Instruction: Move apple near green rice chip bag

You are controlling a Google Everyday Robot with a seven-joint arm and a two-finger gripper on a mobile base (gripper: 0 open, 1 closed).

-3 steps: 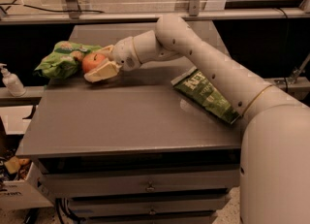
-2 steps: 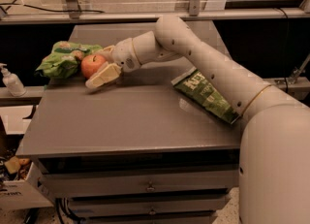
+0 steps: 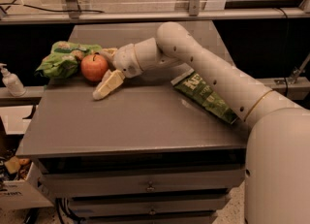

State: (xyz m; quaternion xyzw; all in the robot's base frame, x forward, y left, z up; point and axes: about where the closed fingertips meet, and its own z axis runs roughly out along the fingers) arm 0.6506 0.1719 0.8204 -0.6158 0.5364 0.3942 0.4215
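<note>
The red-orange apple rests on the grey table at its back left, touching the right end of the light-green rice chip bag. My gripper is at the apple's right side and open. Its lower finger lies on the table just in front and right of the apple. The other finger is behind the apple, mostly hidden. The arm reaches in from the right.
A flat dark-green bag with white lettering lies on the table's right side under the arm. A soap bottle stands on a ledge left of the table. Drawers sit below the tabletop.
The lower finger has swung down and away from the apple, opening the grip. The apple has settled on the table beside the light-green bag.
</note>
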